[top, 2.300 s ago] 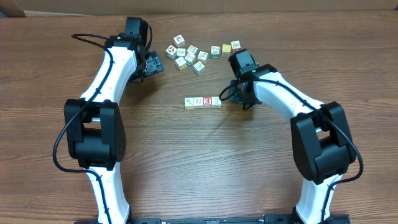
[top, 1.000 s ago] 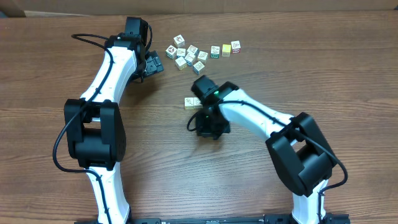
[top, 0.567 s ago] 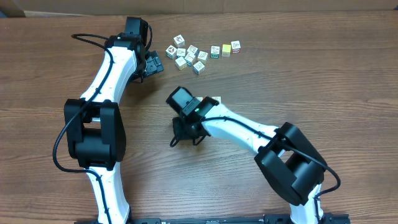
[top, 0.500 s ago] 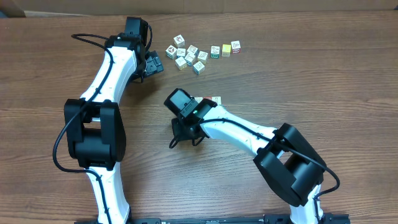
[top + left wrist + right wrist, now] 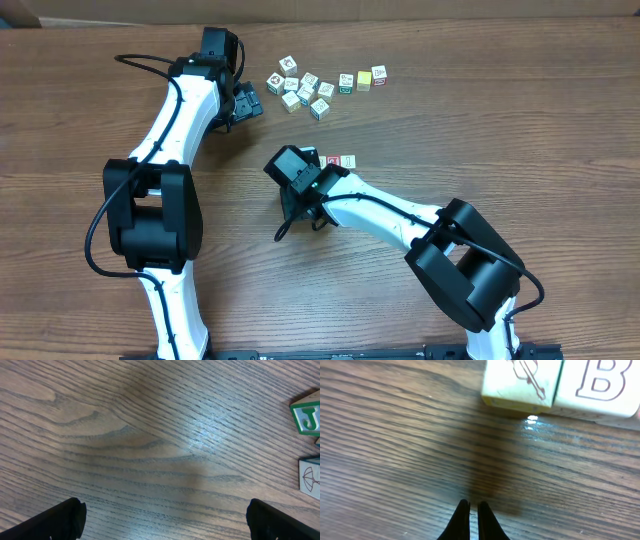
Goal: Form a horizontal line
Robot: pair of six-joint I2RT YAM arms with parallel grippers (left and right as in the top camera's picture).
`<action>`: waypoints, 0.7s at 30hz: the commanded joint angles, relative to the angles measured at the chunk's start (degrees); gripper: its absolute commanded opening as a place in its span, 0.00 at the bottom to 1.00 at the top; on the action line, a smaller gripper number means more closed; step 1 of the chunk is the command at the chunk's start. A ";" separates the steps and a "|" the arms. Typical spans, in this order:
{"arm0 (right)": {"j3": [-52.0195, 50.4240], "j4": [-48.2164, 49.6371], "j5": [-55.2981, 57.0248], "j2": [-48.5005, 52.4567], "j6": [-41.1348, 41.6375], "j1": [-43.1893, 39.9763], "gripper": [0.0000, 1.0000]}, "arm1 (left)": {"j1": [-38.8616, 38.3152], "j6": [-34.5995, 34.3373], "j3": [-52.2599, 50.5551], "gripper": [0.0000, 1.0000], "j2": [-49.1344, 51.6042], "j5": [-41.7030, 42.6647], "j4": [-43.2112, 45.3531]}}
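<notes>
The horizontal line (image 5: 340,161) lies midway across the table (image 5: 560,120); the right arm (image 5: 380,210) hides its left half from overhead. The right end effector (image 5: 471,510) is closed on nothing, tips low, just short of the pale yellow cube (image 5: 520,382) at the row's left end. The left end effector (image 5: 165,519) stands wide apart, empty, near the loose cluster (image 5: 310,88). Judged step: final alignment of the row. The next move calls for lifting clear without brushing the end cube.

left jaws wide, right jaws together, right arm (image 5: 372,206) outstretched
</notes>
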 commanded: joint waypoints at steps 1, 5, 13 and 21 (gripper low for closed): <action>-1.86 1.57 1.29 -1.88 0.39 -0.22 0.04 | -0.76 0.50 1.14 1.00 0.13 0.26 -0.11; -3.63 5.70 1.29 -1.88 0.37 -0.26 0.04 | -0.76 0.50 1.14 1.00 0.13 0.26 -0.11; -7.52 12.52 2.73 -1.88 0.37 -0.26 0.04 | -0.76 0.50 1.14 1.00 0.13 0.26 -0.11; -8.20 13.05 2.78 -1.88 0.39 -0.33 0.04 | -0.76 0.50 1.14 1.00 0.13 0.26 -0.11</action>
